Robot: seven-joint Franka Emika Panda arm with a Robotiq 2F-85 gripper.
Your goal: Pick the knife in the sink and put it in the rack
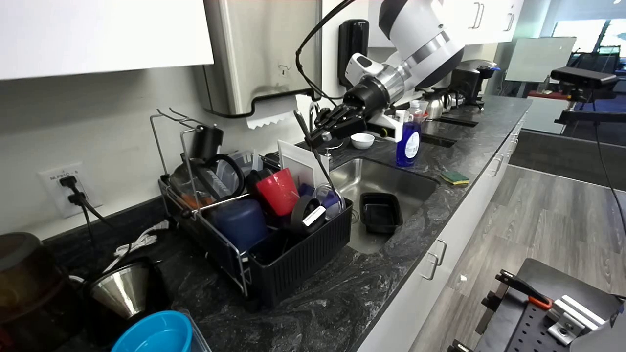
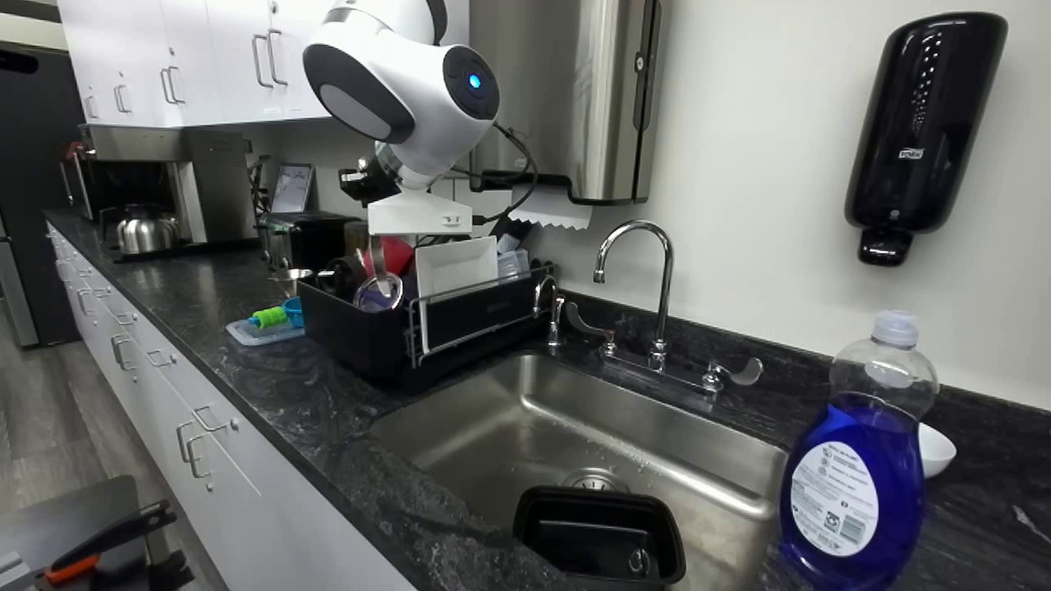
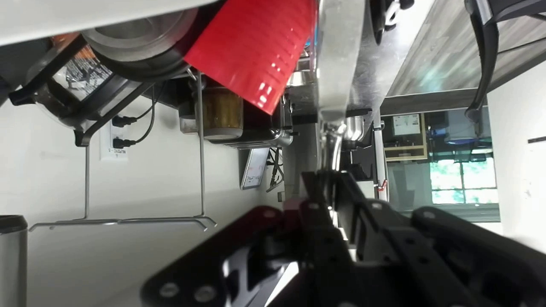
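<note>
Knife [image 3: 338, 72] tight btwn jaws, nr tilted red cup [image 3: 258, 53].

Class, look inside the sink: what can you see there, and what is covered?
In an exterior view, the sink holds a black container, with the drain partly showing beyond its rim. What lies under the container, and the rest of the drain, cannot be seen.
</note>
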